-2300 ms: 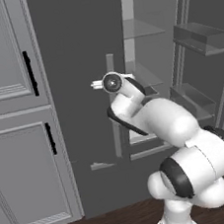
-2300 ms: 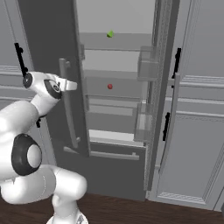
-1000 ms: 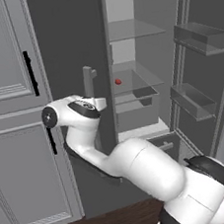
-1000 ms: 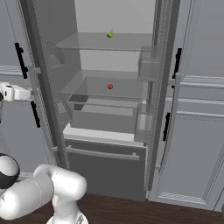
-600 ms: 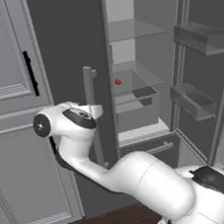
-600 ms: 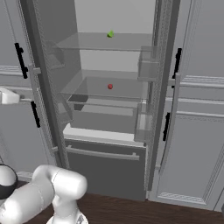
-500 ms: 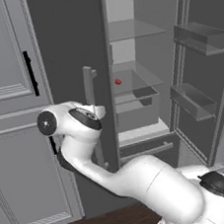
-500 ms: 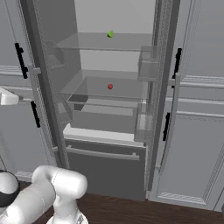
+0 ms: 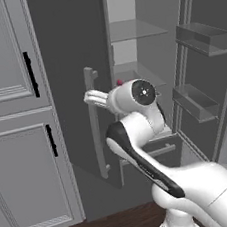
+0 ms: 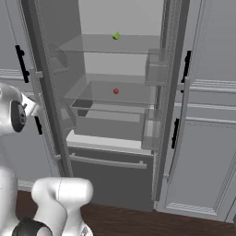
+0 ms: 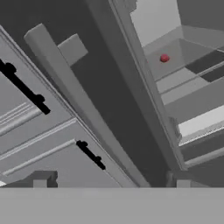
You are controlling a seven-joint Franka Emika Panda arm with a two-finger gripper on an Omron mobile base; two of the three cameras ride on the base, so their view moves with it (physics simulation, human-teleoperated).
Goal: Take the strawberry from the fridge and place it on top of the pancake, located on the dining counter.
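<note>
Now the fridge (image 10: pixel 115 115) stands with both doors swung wide, and its pale inside shows in my right base view. My arm has swung back toward the opening over the last second, away from the grey cabinets (image 9: pixel 21 122) it was reaching across. In the left base view the gripper (image 9: pixel 91 97) sits just beside the long door handle (image 9: pixel 95 123), not touching it that I can make out. Its jaws have spread wide and grasp nothing; the hand view shows just the two finger tips (image 11: pixel 40 180) at the bottom with empty space between them. I read this as the door-opening step finished and the reach for the fruit next.

The strawberry (image 10: pixel 115 91) rests on the middle glass shelf (image 10: pixel 133 97), well apart from the gripper; the green item (image 10: pixel 116 35) is on the shelf above. The berry is too small and round for me to tell a long axis or which way it points.
</note>
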